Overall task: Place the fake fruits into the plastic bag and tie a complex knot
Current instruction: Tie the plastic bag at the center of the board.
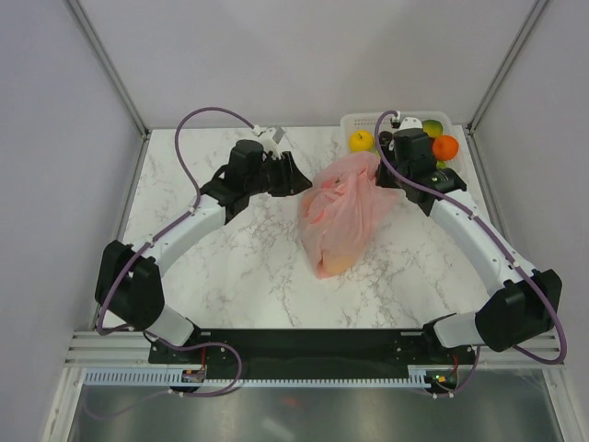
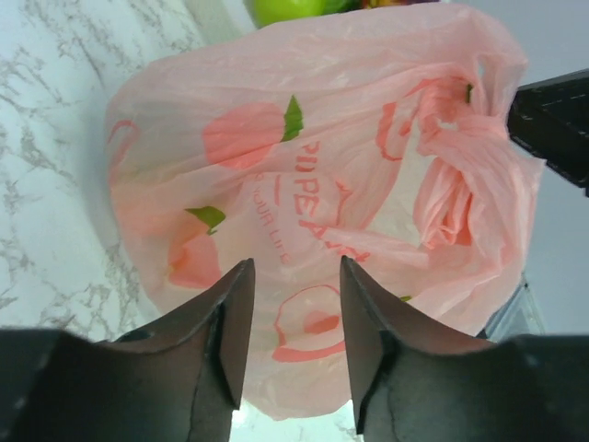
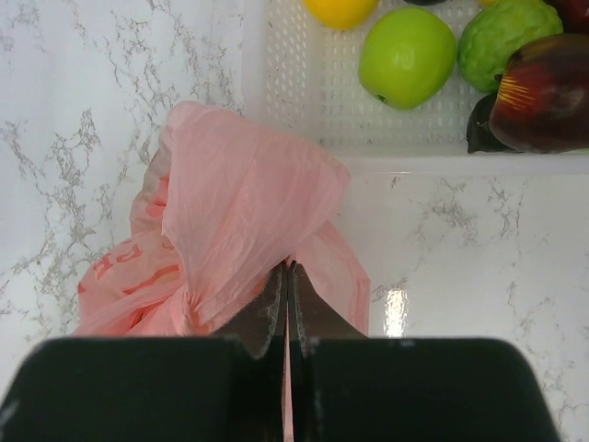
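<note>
Status: right gripper (image 3: 287, 273) is clamped on a fold of the thin translucent pink plastic bag (image 1: 339, 216), which lies mid-table near the white lattice plastic basket (image 3: 304, 101). The left gripper (image 2: 294, 269) sits just beside the bag's belly, jaws narrowly parted, holding nothing. Risk one: the film looks slick and only one side is pinched, so a pull by the right arm could slip off or drag the whole bag and loosen the bunched handles (image 2: 457, 147). Risk two: a glossy green apple (image 3: 407, 55) and other fake fruits sit in the basket, so tying now likely seals them out.
</note>
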Motion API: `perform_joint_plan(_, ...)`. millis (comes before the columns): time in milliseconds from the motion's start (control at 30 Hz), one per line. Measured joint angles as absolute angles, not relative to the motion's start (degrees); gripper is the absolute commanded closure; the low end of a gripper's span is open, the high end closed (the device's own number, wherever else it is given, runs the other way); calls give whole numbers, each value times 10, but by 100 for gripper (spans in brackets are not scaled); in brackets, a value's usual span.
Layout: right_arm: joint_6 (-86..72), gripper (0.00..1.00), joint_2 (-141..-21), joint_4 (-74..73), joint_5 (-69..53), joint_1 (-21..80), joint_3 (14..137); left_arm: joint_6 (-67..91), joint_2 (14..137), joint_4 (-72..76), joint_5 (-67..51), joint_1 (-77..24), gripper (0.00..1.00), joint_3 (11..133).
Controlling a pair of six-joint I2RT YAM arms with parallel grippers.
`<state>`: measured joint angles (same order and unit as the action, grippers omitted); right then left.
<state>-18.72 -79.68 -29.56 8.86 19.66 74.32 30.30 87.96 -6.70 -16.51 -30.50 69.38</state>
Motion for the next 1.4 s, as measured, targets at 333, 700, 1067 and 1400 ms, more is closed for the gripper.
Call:
perform_joint_plan(333,-194,100,-797,-292,56,196,743,336,863,36,-206,-331,47,653)
perform_joint_plan(700,-199,100,-797,-291,38,197,743,399,873,104,-222,-347,35,642)
perform_joint_plan(1067,-204,100,-797,-290,30,201,743,487,904,170,-220,-351,34,615)
perform_joint_plan(1400,-229,100,-797,-272,3,204,742,598,913,298,-204,-351,32,539)
